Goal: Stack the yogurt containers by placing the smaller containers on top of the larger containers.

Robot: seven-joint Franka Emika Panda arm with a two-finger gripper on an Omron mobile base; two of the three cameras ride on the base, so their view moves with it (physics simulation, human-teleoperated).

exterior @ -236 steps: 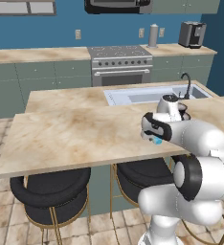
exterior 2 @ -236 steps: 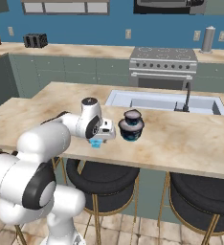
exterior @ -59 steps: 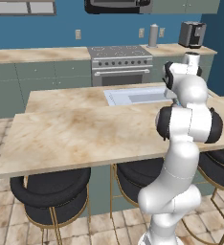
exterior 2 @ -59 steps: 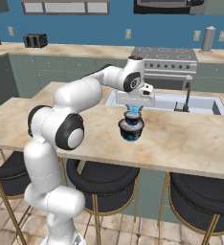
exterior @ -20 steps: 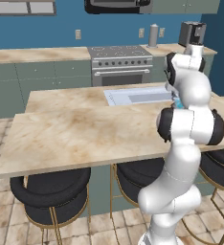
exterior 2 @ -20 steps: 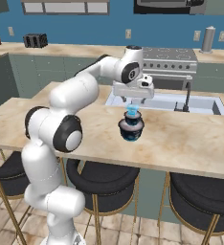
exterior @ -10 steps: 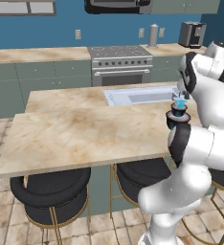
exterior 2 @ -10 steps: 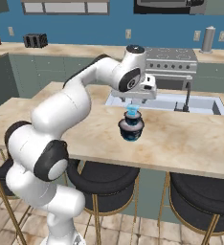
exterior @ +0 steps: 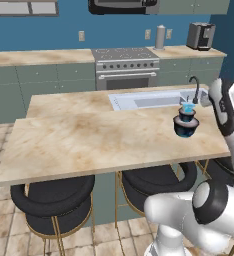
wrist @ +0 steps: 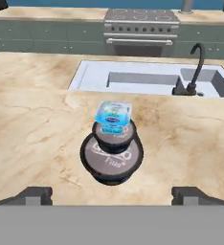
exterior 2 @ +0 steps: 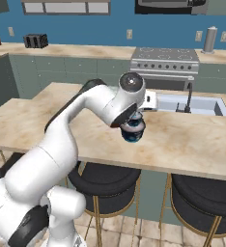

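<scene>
With the tiny light-blue yogurt cup seated on top of the squat dark navy tub with pale grey rim, looked like the stacking was done for all three containers. Stack stood on the beige marbled island counter, near the steel sink basin and its black faucet. Two-finger gripper spread wide apart, clamped on nothing, tips well clear of the stack and pulled back from it. Compared with a second ago: then hovered right over the cup, now retreated, with the white arm swung low in front of the stack in the right base view. Compared with the earliest frames: cup then lay on the counter beside the tub under the gripper, now sat on it. Cup slightly off-centre toward the sink side, upright, appeared stable. Judged release complete; nothing left unless more containers exist elsewhere.
</scene>
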